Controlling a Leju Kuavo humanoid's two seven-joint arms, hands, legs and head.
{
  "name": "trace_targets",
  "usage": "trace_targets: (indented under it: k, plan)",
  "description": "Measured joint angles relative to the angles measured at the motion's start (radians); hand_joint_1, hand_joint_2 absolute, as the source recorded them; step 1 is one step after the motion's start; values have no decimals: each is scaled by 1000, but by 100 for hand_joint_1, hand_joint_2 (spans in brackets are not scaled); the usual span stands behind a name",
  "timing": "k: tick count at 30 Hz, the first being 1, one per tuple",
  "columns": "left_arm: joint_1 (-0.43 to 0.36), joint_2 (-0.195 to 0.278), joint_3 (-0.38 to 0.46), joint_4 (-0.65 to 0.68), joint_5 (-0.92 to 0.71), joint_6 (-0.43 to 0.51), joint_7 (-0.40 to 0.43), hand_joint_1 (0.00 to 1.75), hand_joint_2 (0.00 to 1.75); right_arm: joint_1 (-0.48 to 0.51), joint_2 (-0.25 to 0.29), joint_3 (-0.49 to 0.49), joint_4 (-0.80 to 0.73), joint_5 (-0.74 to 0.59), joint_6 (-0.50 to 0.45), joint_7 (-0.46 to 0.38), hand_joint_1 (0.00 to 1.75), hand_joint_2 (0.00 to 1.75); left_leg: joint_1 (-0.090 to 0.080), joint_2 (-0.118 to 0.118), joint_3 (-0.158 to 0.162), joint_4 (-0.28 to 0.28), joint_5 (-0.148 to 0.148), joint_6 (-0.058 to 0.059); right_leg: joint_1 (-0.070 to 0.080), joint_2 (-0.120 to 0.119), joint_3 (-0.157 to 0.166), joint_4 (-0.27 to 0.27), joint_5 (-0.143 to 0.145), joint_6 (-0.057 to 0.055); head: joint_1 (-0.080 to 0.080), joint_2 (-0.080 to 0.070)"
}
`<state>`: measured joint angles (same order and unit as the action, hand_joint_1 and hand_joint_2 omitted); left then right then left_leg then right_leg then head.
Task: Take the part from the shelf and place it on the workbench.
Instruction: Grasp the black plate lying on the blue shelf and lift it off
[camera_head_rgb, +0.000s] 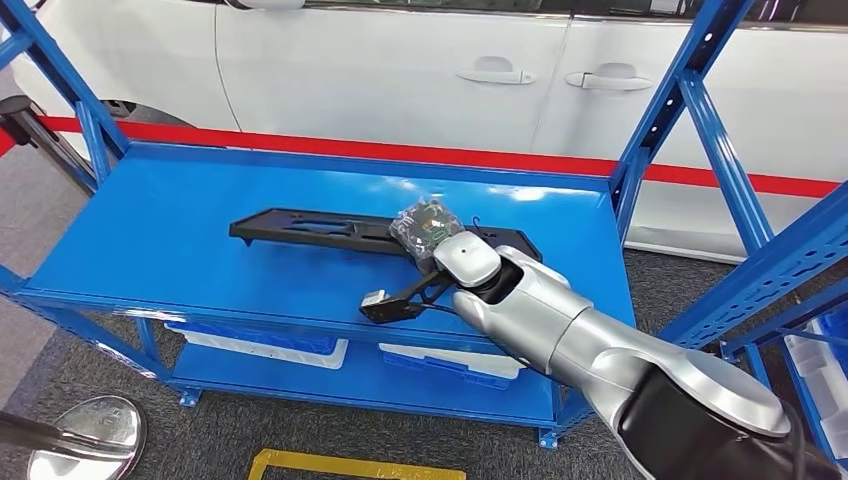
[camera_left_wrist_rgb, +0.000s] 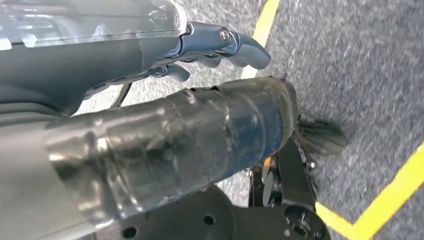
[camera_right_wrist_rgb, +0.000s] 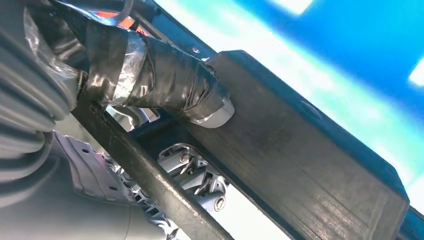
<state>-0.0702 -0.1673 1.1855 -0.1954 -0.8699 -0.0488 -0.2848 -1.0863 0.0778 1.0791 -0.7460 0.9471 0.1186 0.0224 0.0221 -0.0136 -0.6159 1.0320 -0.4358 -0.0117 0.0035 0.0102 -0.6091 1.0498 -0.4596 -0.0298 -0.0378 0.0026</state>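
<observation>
A long, flat black part (camera_head_rgb: 300, 228) is held just above the top board of the blue shelf (camera_head_rgb: 150, 240). My right hand (camera_head_rgb: 428, 228), wrapped in clear film, is near the part's middle. In the right wrist view its taped thumb (camera_right_wrist_rgb: 165, 80) presses on the top face of the black part (camera_right_wrist_rgb: 300, 165), with the fingers (camera_right_wrist_rgb: 195, 170) curled beneath it, so the hand grips the part. The part is lifted off the board. My left hand (camera_left_wrist_rgb: 200, 75) hangs over the grey floor, fingers loosely extended and holding nothing.
Blue uprights (camera_head_rgb: 670, 110) frame the shelf on the right and left. A lower board carries white and blue bins (camera_head_rgb: 270, 345). A white car (camera_head_rgb: 420, 70) with a red strip stands behind. A yellow floor line (camera_head_rgb: 350, 465) and a round shiny object (camera_head_rgb: 85, 435) lie near my feet.
</observation>
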Motion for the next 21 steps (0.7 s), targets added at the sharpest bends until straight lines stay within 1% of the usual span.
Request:
trace_targets:
  k: [4,11,16,21]
  plan:
    - [11,23,15,-7,12,-29,-2,0,175,-9,-31,-41,-96,39,-8,19,175,175,1,0,0,0,0,0,0,0,-1,0,0,0,0,0]
    - [19,31,28,-11,8,-29,-36,0,175,-39,-102,-89,-295,97,18,32,175,175,1,0,0,-1,0,0,0,0,-1,0,0,0,0,0]
    - [18,31,30,-11,0,-30,-40,0,175,-42,-119,-98,-349,119,22,29,175,175,0,0,0,-1,0,0,0,0,-1,0,0,0,0,0]
    - [18,32,32,-11,-11,-34,-62,0,175,-61,-140,-107,-419,149,43,18,175,175,0,0,0,-1,0,0,0,0,-1,0,0,0,0,0]
